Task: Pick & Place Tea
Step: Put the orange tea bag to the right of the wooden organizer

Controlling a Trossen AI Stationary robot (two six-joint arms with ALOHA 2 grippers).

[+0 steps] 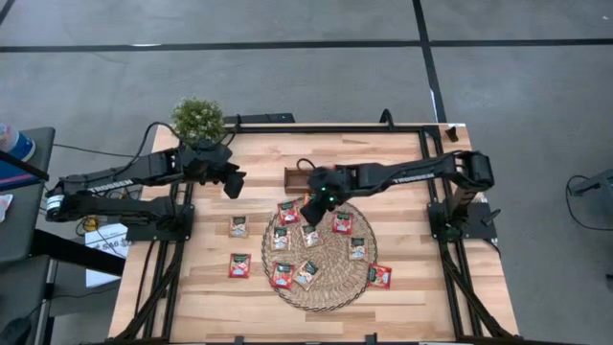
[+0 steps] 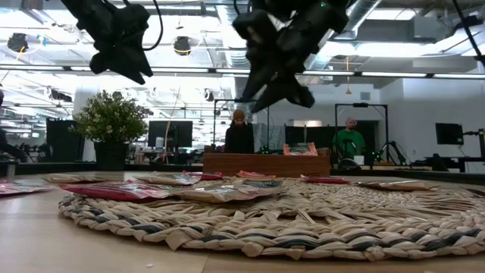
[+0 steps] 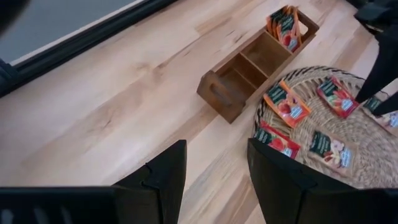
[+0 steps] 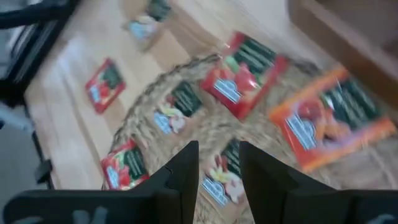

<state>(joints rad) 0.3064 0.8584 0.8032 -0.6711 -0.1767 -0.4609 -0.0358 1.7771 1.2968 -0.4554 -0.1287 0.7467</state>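
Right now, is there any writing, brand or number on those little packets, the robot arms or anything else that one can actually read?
None can be read.
tea sachets: blue label patches and print, too small and blurred.
right arm: pale lettering along the link, too small.
left arm: same pale lettering, too small.
wooden tray: no writing seen.
woven mat: no writing seen.

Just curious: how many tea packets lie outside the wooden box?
11 tea packets: eight on the woven mat, two on the table left of it, one at the mat's right edge. The right arm may hide others.
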